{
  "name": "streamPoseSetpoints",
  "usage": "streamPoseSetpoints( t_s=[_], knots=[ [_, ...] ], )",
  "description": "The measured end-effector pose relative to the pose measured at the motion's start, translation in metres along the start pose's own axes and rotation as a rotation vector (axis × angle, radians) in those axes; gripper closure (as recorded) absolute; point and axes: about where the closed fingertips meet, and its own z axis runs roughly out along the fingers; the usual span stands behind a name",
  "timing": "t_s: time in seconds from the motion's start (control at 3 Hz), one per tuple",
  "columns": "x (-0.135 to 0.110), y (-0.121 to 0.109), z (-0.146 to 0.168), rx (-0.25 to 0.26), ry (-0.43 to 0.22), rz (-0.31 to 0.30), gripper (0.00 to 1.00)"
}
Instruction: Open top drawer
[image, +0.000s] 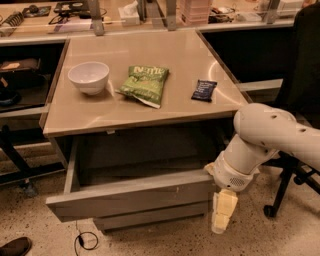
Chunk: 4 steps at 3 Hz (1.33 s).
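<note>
The top drawer is pulled well out from under the tabletop. Its grey front faces me, with a small white scuff right of centre, and its inside looks dark and empty. My gripper hangs at the right end of the drawer front, its cream fingers pointing down beside the front's right corner. The white wrist and forearm reach in from the right. A shorter grey drawer front shows just below the open drawer.
On the beige tabletop stand a white bowl, a green snack bag and a small dark packet. A black office chair stands to the right behind my arm. A cable lies on the speckled floor.
</note>
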Motion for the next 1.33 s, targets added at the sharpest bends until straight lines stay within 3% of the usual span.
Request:
streamPoseSetpoints(
  t_s=[0.33,0.67,1.0,1.33],
  knots=[
    [0.010,0.032,0.000,-0.024,-0.008,0.002,0.00],
    [0.010,0.031,0.000,-0.024,-0.008,0.002,0.00],
    [0.026,0.060,0.003,-0.044,-0.009,0.030,0.00],
    [0.025,0.058,0.002,-0.047,-0.008,0.023,0.00]
  ],
)
